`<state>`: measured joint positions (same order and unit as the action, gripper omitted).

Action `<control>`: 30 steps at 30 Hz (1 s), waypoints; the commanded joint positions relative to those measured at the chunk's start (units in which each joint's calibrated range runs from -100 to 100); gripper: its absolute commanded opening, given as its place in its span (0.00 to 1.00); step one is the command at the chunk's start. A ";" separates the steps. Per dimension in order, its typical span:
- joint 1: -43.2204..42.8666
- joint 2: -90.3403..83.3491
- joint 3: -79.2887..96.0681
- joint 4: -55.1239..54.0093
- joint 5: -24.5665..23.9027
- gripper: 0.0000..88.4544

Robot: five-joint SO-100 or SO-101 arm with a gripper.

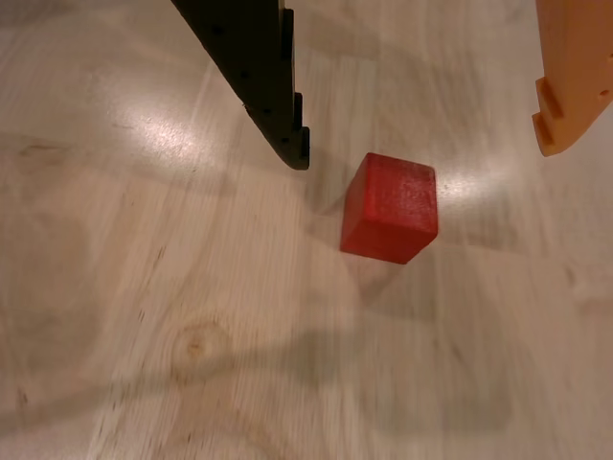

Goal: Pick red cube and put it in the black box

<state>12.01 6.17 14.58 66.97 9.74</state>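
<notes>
Warm, fairly dim indoor light from above. Soft glare patches on worktop (172,134), one upper left, another right of cube (390,208). Faint, diffuse shadows under cube and across lower frame. Slight softness and grain throughout; tool (426,153) fingers mildly blurred near top edge. No obvious edge distortion.

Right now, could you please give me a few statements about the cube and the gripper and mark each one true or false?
1. The red cube lies on the wooden table. True.
2. The gripper is shut on the cube. False: its jaws stand wide apart, touching nothing.
3. One finger is black, the other orange. True.
4. The cube sits inside a black box. False: it rests on bare wood.
5. The cube lies nearer the orange finger. False: it lies just beside the black tip.
</notes>
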 commanded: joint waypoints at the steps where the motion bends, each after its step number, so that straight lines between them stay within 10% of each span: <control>1: 0.26 0.26 -3.72 -0.55 0.55 0.42; 30: -1.20 11.12 -12.41 -0.72 0.86 0.41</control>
<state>10.94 17.70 5.10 66.80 10.37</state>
